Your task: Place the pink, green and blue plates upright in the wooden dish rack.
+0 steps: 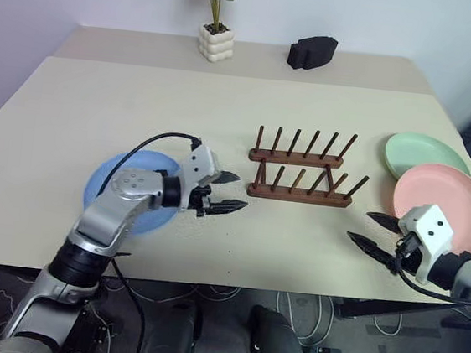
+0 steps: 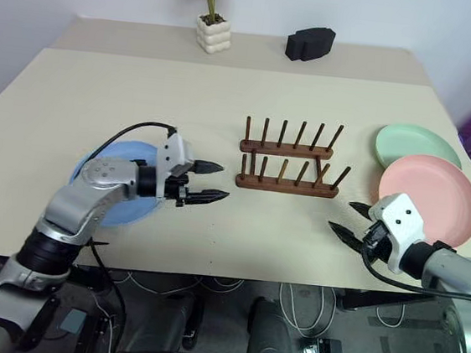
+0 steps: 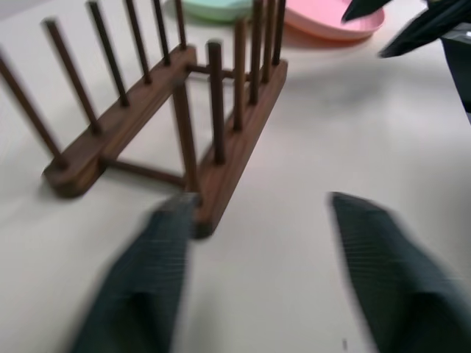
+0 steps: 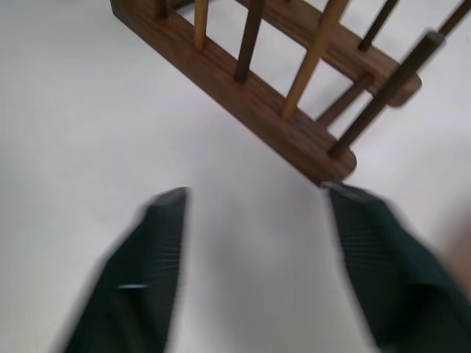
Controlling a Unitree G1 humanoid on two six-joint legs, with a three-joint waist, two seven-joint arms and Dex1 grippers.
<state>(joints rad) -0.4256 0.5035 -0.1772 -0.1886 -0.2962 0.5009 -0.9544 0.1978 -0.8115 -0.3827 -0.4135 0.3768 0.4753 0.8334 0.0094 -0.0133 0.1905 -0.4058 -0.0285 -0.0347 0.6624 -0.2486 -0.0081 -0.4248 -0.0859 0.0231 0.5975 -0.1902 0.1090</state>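
My left gripper (image 1: 224,193) hung with its fingers wide and empty, just left of the wooden dish rack (image 1: 301,177), and my right gripper (image 1: 379,233) was the same, fingers spread around nothing, off the rack's right end. The rack itself stood bare, no plate between its pegs. The blue plate (image 1: 118,183) lay flat well to the rack's left, partly under my left arm; the pink plate (image 1: 441,195) lay flat to the rack's right, with the green plate (image 1: 423,154) just behind it, their rims seeming to overlap.

As I judged it, the step in hand was a first pick. A flat plate offers little to pinch, so I would have come in low at a rim, one finger under the lip, then tipped the plate on edge before easing it between two pegs.

The bench (image 1: 141,108) was a plain cream top. Beyond the rack stood a small potted plant (image 1: 215,24) and a black object (image 1: 312,52) near a pale wall.
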